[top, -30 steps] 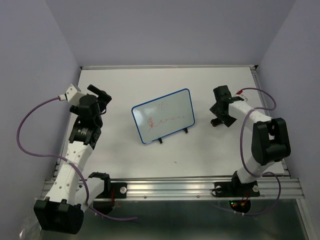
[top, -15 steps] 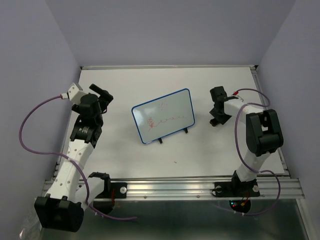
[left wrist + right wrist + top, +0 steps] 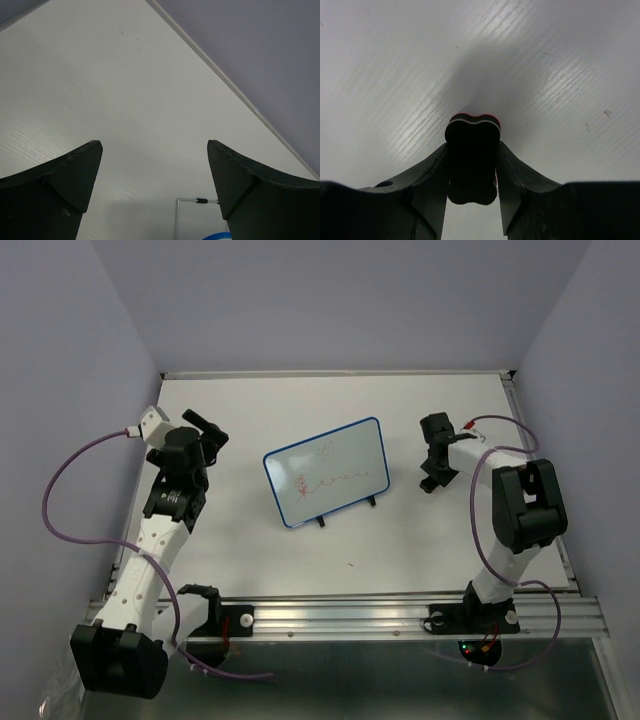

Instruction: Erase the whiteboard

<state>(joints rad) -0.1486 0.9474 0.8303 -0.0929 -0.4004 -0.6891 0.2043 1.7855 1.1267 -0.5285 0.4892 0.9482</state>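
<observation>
Blue-framed and round-cornered, the small rectangular whiteboard (image 3: 327,472) stands tilted on little black feet near the middle of the large white tabletop (image 3: 400,540), with red scribbles across its lower half. Right of the whiteboard, well apart from it, the right gripper (image 3: 471,150) sits low at the tabletop, fingers clamped on a small black eraser block (image 3: 472,131) with a red edge. Left of the whiteboard, also well apart, the left gripper (image 3: 152,150) hangs over the tabletop, fingers spread wide.

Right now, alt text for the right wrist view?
The right gripper grips a small black eraser block with a red far edge, pinched on both sides. White tabletop fills the rest, shadowed just beyond the block.
</observation>
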